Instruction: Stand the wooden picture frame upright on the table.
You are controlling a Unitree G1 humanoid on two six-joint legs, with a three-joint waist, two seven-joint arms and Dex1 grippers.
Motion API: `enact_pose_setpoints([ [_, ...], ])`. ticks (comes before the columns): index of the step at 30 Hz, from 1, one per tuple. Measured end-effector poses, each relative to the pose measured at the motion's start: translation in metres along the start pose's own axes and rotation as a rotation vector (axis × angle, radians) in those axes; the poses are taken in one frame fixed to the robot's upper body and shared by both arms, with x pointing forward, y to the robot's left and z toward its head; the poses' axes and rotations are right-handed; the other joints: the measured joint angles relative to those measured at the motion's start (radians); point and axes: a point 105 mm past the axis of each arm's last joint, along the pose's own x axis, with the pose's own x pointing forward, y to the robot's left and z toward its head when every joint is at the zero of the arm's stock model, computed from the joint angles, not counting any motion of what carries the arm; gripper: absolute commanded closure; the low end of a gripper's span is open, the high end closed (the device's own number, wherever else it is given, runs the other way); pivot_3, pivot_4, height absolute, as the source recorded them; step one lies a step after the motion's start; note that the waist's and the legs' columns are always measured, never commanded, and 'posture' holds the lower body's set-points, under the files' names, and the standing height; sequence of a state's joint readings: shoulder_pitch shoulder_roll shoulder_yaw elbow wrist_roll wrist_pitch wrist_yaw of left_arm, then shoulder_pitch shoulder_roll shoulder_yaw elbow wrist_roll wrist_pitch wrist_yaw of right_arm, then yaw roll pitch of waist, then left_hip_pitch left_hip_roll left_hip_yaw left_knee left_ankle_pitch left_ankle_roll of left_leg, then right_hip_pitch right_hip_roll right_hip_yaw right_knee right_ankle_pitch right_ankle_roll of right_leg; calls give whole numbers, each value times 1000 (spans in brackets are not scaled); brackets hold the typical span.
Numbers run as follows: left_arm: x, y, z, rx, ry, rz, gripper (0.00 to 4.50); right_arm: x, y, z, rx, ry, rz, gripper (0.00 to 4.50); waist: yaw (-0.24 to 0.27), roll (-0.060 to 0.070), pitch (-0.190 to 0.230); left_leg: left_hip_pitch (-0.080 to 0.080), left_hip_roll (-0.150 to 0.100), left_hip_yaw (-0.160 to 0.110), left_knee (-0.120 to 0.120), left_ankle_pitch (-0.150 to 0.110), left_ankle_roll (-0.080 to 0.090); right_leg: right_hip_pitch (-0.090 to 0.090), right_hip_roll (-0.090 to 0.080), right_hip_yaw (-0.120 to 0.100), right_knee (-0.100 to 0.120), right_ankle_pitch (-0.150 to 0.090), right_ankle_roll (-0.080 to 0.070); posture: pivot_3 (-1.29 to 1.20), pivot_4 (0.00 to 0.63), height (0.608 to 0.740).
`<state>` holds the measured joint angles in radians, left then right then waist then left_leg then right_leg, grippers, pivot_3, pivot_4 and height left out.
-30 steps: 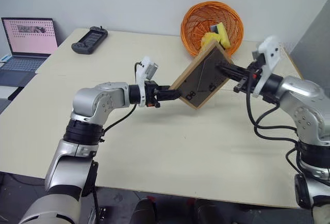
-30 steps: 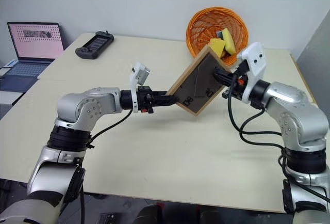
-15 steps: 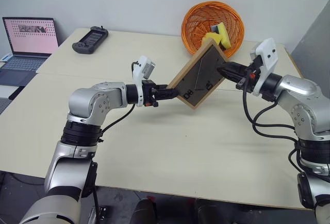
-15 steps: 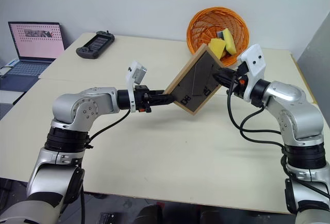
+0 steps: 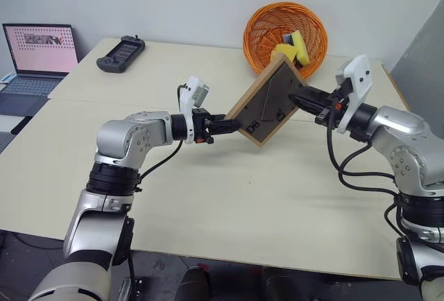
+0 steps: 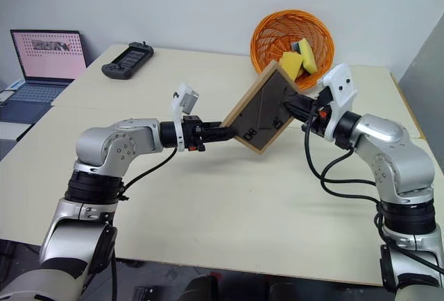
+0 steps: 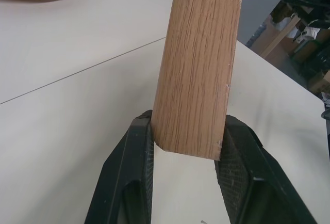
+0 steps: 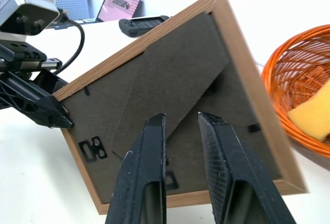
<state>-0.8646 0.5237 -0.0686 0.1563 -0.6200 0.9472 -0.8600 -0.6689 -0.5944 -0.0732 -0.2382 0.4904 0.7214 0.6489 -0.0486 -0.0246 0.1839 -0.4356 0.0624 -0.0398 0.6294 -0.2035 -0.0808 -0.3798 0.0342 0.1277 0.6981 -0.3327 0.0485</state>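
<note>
The wooden picture frame (image 5: 267, 107) hangs tilted above the table (image 5: 208, 190), one corner up, its dark backing and easel stand facing me. My left gripper (image 5: 232, 125) is shut on the frame's lower left edge; the left wrist view shows the light wood (image 7: 198, 64) clamped between both pads. My right gripper (image 5: 295, 96) reaches in from the right toward the backing. Its fingers (image 8: 149, 152) stand slightly apart, tips short of the dark board (image 8: 170, 69) by the easel stand, with nothing clamped between them.
An orange basket (image 5: 267, 34) holding yellow sponges (image 5: 291, 46) stands just behind the frame. A black controller (image 5: 121, 54) lies at the table's far left, with an open laptop (image 5: 38, 55) beyond that edge. A seam (image 5: 104, 101) crosses the tabletop.
The right gripper's fingers have parted from shut. It drew back a little from the backing, then came in again. The left gripper keeps its hold on the frame.
</note>
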Motion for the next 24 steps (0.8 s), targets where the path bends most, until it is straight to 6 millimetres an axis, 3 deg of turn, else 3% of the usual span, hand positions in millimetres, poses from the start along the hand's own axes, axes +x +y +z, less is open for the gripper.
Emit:
enact_pose_setpoints([
  [4,0,-1,0,0,2,-2,3182,6,3,0,3,-10,15,3451,0,0,0,0,0,0,0,0,0,0,0,0,0,0,0,0,150,740],
  [12,-2,-1,4,9,-13,1,3182,9,-8,-5,12,-6,-18,3451,0,0,0,0,0,0,0,0,0,0,0,-1,0,0,0,0,150,740],
  [24,-2,1,3,1,-12,9,3182,13,-2,5,15,-26,2,3451,0,0,0,0,0,-1,0,0,0,0,-1,-2,1,0,0,0,150,740],
])
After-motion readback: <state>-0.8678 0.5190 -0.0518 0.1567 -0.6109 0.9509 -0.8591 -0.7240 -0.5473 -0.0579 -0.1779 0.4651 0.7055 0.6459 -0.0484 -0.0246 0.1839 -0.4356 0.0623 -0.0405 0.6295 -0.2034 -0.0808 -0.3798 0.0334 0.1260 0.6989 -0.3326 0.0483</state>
